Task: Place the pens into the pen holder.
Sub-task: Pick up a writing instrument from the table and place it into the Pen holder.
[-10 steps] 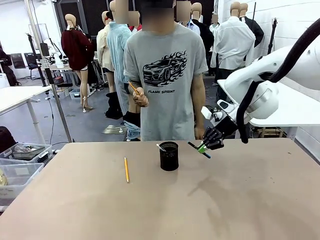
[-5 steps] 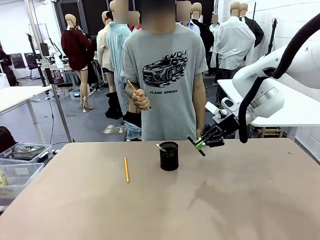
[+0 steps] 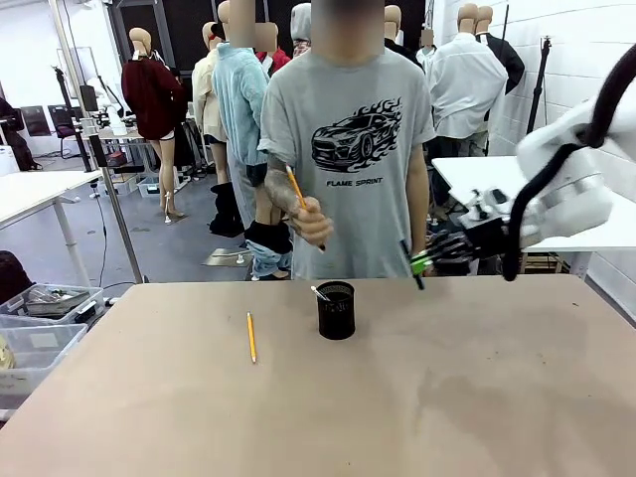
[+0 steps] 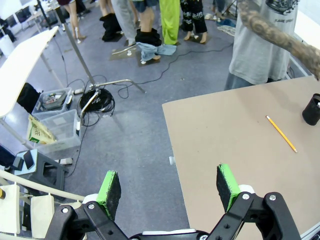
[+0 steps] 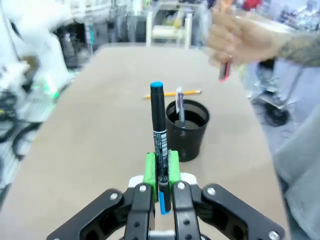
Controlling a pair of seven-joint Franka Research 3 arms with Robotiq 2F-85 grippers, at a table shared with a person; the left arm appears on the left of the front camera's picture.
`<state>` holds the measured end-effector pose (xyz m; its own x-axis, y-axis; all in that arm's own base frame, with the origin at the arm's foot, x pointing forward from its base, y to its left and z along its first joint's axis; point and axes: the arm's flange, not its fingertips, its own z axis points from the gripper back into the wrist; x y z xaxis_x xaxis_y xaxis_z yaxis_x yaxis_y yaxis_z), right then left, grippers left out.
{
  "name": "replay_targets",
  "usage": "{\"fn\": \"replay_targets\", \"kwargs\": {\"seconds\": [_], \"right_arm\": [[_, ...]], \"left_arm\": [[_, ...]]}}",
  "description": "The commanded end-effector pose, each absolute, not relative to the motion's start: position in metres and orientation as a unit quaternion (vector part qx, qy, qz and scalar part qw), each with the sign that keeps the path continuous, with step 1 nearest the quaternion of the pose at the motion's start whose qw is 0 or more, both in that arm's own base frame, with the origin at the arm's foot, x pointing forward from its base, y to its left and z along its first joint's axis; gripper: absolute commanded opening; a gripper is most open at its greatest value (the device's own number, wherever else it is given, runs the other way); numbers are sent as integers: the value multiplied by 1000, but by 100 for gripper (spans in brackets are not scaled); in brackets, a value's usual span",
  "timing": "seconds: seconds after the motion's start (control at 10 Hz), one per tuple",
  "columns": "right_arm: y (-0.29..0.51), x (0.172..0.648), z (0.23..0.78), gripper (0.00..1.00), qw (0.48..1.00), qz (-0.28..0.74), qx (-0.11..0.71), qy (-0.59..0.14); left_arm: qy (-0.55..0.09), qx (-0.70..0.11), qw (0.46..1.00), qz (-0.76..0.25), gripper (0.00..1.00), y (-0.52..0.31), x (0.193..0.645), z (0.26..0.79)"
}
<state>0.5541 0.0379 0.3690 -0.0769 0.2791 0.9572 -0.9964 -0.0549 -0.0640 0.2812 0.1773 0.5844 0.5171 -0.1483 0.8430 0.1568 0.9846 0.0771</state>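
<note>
Left gripper (image 4: 168,186): jaws spread wide with nothing between the flat green pads (image 4: 110,187), hanging over the floor off the desk's (image 3: 447,397) left edge.

Pencil on the desk (image 3: 251,338): a thin yellow-orange stick lying flat, lengthwise toward the far edge, left of centre and well apart from the holder.

Person's hand (image 3: 311,227): closed around a second orange pencil (image 3: 296,187), tilted, above and just beyond the far edge. Half a second before, this hand had been higher and further left.

Pen holder (image 3: 336,310): a black wire-mesh cylinder, upright near the middle of the far edge. One silver-white pen (image 3: 319,293) leaned inside it, its tip over the left rim.

Right gripper (image 3: 422,263): black linkage fingers clamped narrow on a smooth blue-and-black pen (image 3: 411,264), held nearly upright in the air over the far edge, right of the holder and clear of it. In the right wrist view the pen (image 5: 158,120) rose between the pads with its blue cap uppermost. Compared with half a second before, the gripper sat higher and further right, and the pen stood steeper.

Count: two pencils, two pens, one holder.
</note>
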Motion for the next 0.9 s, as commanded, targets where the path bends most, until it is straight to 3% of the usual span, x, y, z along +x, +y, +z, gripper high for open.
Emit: {"fn": "replay_targets", "kwargs": {"seconds": [0.0, 0.2, 0.5, 0.7, 0.8], "right_arm": [[-57, 488, 382, 0, 536, 519, 403, -530], [-139, 426, 374, 0, 538, 445, 368, -614], [-205, 341, 350, 0, 554, 355, 322, -681], [-206, 326, 342, 0, 559, 341, 323, -683], [-198, 340, 335, 0, 548, 340, 327, -691]], "left_arm": [[-486, -3, 870, -77, 100, 178, 282, 585], [-486, -3, 870, -77, 100, 178, 282, 585], [-486, -3, 870, -77, 100, 178, 282, 585], [-486, -3, 870, -77, 100, 178, 282, 585], [-486, -3, 870, -77, 100, 178, 282, 585]]}}
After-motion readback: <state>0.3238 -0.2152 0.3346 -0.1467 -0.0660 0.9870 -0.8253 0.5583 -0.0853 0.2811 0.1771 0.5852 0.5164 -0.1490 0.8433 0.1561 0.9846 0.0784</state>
